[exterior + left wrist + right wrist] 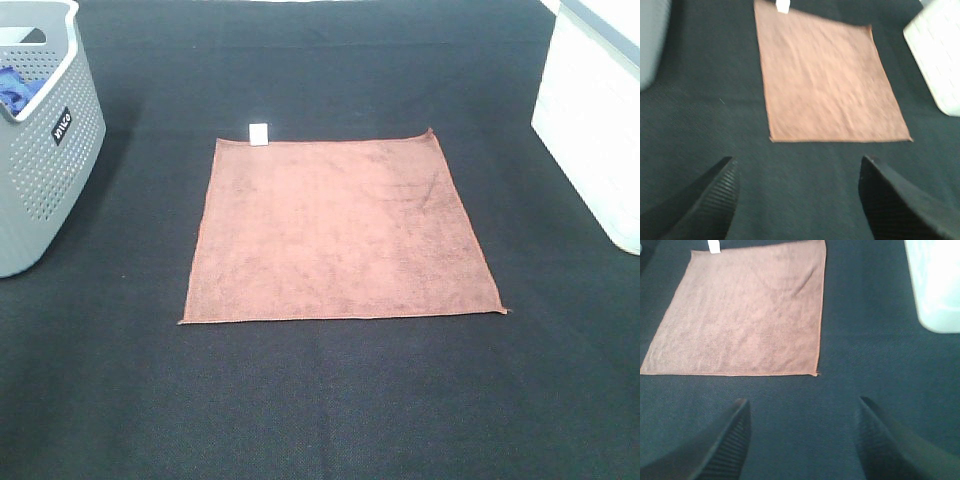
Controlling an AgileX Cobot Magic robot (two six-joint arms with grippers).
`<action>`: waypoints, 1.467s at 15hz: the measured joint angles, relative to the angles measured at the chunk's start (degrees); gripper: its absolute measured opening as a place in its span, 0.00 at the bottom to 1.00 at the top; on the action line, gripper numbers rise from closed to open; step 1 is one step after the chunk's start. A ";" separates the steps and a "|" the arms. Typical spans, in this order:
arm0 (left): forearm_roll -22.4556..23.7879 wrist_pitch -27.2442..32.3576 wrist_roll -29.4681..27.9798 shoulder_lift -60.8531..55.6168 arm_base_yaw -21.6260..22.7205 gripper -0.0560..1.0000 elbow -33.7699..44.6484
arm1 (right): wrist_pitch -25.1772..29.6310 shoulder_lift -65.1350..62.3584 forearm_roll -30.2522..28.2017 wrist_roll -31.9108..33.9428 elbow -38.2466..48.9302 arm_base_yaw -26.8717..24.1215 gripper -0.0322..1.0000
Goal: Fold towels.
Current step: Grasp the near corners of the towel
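Note:
A brown towel lies spread flat and unfolded on the black table, with a small white tag at its far edge. It also shows in the left wrist view and in the right wrist view. Neither arm appears in the exterior high view. My left gripper is open and empty, hovering over bare table short of the towel's near edge. My right gripper is open and empty, short of the towel's near right corner.
A grey perforated basket with something blue inside stands at the far left. A white container stands at the far right. The table surface is black cloth.

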 joint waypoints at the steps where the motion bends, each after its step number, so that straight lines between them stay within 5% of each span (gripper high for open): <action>1: -4.13 0.00 3.55 4.30 0.00 0.67 0.00 | -2.23 4.53 1.26 0.00 0.00 0.00 0.59; 4: -20.63 0.06 22.63 18.68 0.00 0.67 0.00 | -9.05 20.68 7.39 -1.78 -0.34 -0.06 0.59; 5: -20.63 0.06 22.63 18.68 0.00 0.67 0.00 | -9.05 20.68 7.39 -1.78 -0.34 -0.06 0.59; 9: -37.64 -0.06 42.46 38.45 0.00 0.67 0.00 | -9.74 39.71 15.30 -9.22 -7.56 -0.06 0.59; 13: -50.71 0.40 55.35 52.77 -3.04 0.67 -4.30 | -8.82 52.60 15.70 -10.66 -14.67 -0.06 0.59; 16: -52.37 -1.60 57.81 63.43 -7.22 0.67 -10.83 | -8.65 61.94 15.81 -12.03 -19.54 -0.06 0.61; 22: -52.54 -6.88 57.98 74.89 -7.33 0.67 -17.53 | -9.00 73.57 15.81 -14.44 -25.38 -0.06 0.70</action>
